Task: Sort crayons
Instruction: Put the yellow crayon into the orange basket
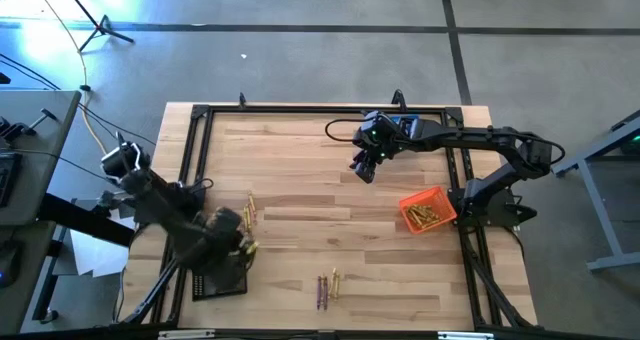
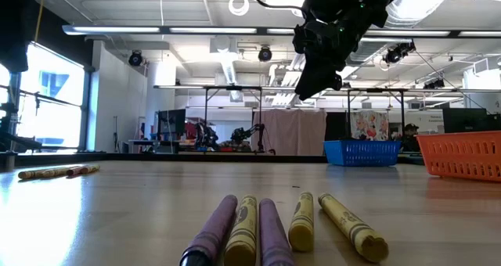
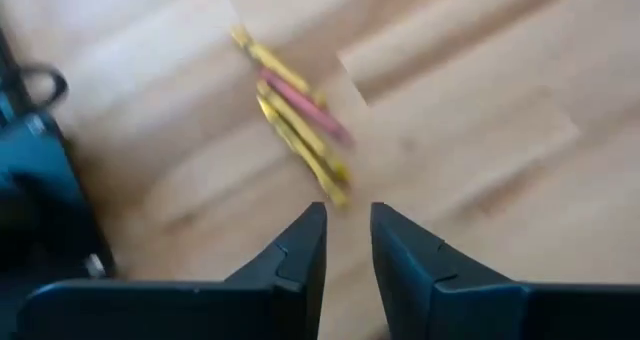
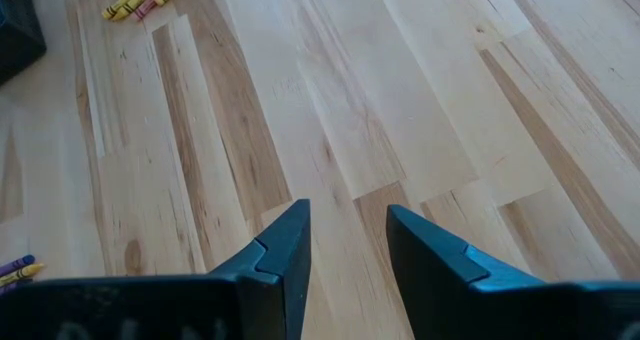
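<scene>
Several yellow and reddish crayons (image 3: 295, 110) lie flat on the wooden table just ahead of my left gripper (image 3: 348, 220), which hangs open above them with nothing between its fingers; the high view shows that group (image 1: 250, 212) beside my left gripper (image 1: 243, 238). A second group of purple and yellow crayons (image 1: 328, 285) lies near the table's front edge, close to the low camera (image 2: 274, 227). More crayons fill the orange basket (image 1: 428, 212). My right gripper (image 4: 348, 235) hangs open over bare wood at the table's far middle (image 1: 365, 168).
A black basket (image 1: 220, 280) stands at the near left, right by my left arm (image 3: 40, 180). The low view shows a blue basket (image 2: 362, 151) and the orange basket (image 2: 462, 155) at the right. A black metal frame (image 1: 200, 115) borders the table. Bare wood lies in the middle.
</scene>
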Tool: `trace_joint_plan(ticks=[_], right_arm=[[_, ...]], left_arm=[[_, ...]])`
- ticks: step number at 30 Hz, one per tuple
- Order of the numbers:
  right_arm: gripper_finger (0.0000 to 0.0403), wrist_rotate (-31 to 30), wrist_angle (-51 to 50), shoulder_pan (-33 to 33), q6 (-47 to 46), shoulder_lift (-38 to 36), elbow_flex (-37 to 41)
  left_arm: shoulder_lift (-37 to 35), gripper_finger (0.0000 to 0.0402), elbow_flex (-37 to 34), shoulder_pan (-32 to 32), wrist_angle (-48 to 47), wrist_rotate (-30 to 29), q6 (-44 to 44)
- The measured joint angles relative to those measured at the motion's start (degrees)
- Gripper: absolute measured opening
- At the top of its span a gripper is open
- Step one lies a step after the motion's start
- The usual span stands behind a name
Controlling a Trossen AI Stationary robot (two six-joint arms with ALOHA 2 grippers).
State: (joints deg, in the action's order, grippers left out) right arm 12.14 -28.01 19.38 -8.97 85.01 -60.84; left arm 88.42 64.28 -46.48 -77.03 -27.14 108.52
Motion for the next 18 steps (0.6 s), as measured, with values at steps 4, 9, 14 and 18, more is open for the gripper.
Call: trace_joint_plan(ticks=[4,9,14,18], right_arm=[[0.0119,0.0,0.0,0.0,0.0,0.0,0.0],[0.0119,0.0,0.0,0.0,0.0,0.0,0.0],[0.0119,0.0,0.0,0.0,0.0,0.0,0.0],[0.0119,0.0,0.0,0.0,0.0,0.0,0.0]], left_arm=[[0.1,0.0070,-2.7,7.3,1.4,0.3,-7.7],[0.2,0.0070,-7.1,14.2,5.9,2.5,-11.7],[0.2,0.0069,-10.3,18.7,9.6,2.4,-10.6],[0.2,0.0069,-12.9,19.7,13.5,3.5,-9.6]])
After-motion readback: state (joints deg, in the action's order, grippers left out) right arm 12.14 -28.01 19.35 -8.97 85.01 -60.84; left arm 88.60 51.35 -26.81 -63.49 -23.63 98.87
